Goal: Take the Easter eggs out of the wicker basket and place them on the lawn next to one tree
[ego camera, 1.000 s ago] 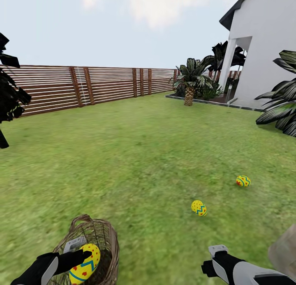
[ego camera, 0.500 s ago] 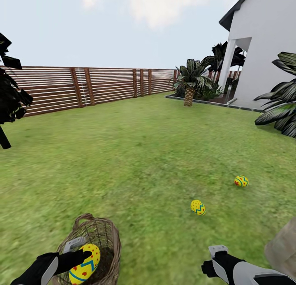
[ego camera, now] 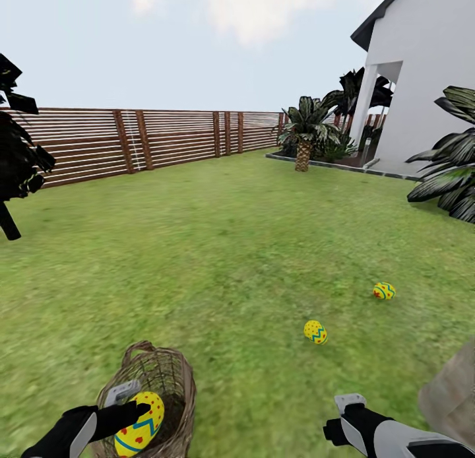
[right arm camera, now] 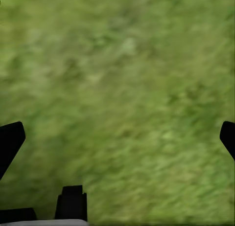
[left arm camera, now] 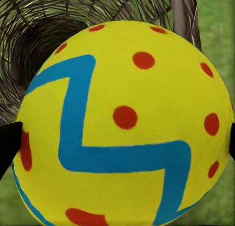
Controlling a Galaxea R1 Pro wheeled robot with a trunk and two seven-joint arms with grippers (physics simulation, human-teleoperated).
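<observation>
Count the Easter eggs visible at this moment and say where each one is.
3. One egg is held in the left gripper over the wicker basket. Two lie apart on the lawn: a nearer egg and a farther egg. The basket's inside is partly hidden.

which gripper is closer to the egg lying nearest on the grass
Right. The right gripper hangs open over bare lawn just short of that egg; the left gripper is further off at the wicker basket, shut on another egg.

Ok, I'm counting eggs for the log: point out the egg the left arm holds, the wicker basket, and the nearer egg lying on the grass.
Held egg (ego camera: 140,424), head view, its yellow middle.
Wicker basket (ego camera: 173,381), head view, woven far wall.
Nearer lawn egg (ego camera: 315,331), head view, its centre.
</observation>
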